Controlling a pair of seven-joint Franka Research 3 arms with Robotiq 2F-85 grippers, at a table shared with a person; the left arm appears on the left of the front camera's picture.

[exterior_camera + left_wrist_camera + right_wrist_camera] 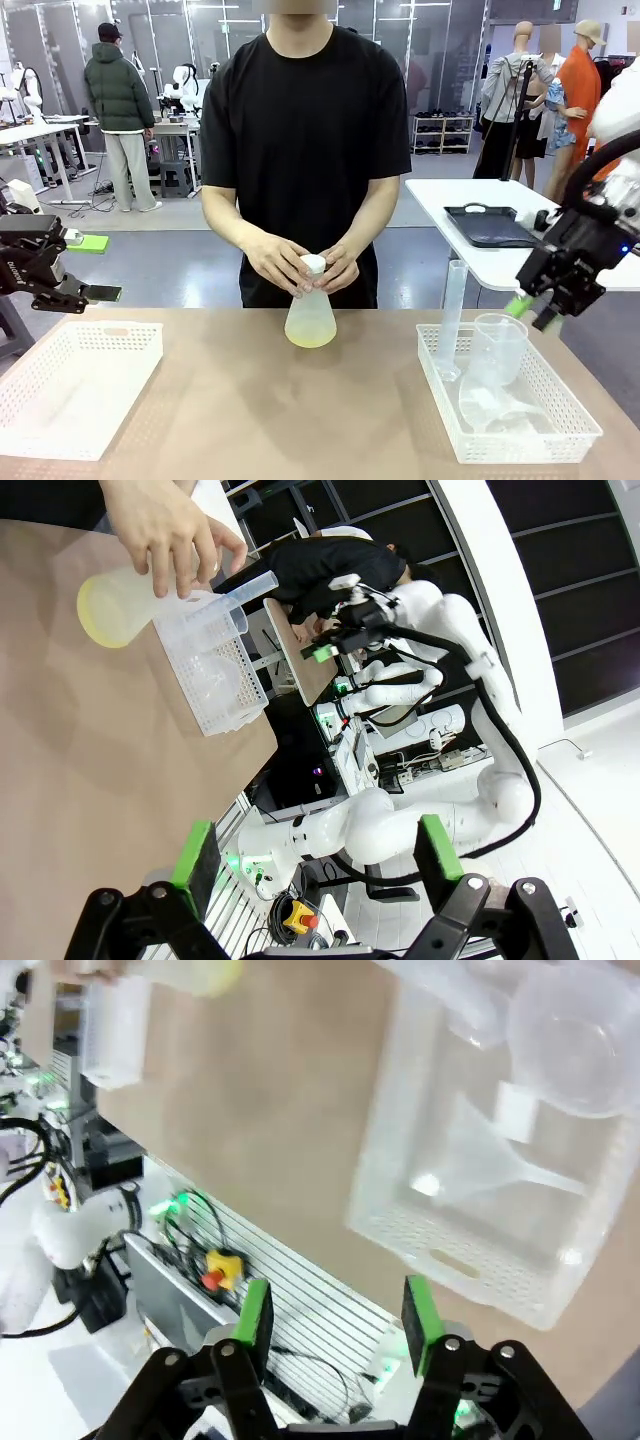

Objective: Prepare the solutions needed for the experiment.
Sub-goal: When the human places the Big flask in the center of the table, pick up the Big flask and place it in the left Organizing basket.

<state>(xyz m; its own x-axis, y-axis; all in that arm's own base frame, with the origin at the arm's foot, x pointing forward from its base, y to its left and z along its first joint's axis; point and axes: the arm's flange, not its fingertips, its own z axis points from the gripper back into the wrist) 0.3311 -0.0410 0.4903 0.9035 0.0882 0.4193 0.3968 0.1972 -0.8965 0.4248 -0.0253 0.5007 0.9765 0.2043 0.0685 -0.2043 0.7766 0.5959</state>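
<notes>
Tan table (250, 400) nearest, running edge to edge. Two white mesh baskets on it: one at near-left corner (100, 328), one at near-right corner (520, 450).

Left gripper (318, 855) off the table's left edge, fingers spread wide, nothing between them. Right gripper (533, 313) hovers above the right basket's far side, green pads apart, holding nothing.

Frosted conical flask (311, 320) upright near the middle of the far edge. The solutions (311, 340): shallow pale yellow-green layer in its base. Person's hands (280, 262) both at the flask neck, around a white cap (314, 264).

Right basket contents: tall clear graduated cylinder (453, 320) at its far-left corner, clear beaker (498, 345) beside it, clear funnel (490, 1165) lying on its side.
</notes>
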